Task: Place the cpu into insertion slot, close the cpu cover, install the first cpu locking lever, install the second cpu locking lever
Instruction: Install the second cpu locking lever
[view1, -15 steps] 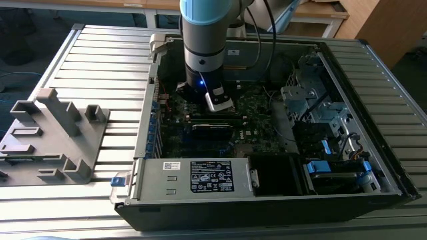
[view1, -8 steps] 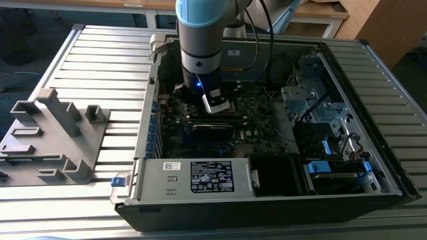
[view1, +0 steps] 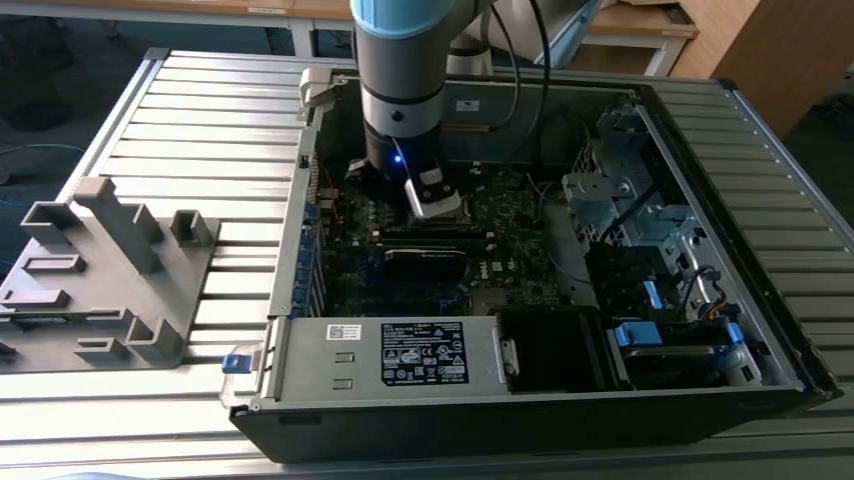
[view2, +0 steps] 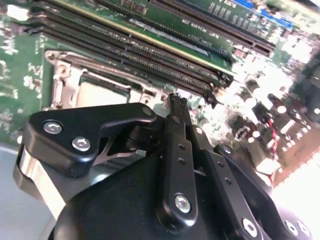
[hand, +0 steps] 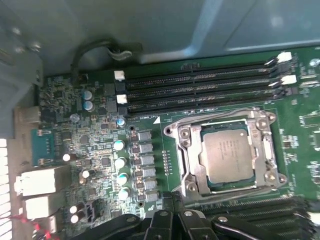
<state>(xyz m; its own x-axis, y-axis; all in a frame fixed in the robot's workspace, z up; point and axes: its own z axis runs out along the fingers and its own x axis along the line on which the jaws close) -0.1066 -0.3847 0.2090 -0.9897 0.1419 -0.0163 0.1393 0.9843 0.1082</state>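
Gripper sits low inside the open PC case, over the motherboard; fingers pressed together, holding nothing. In the first wrist view the cpu lies seated in the socket with the cpu cover down flat around it; RAM slots run at 12 o'clock of the socket; gripper linkage at 7 o'clock, apart from it.
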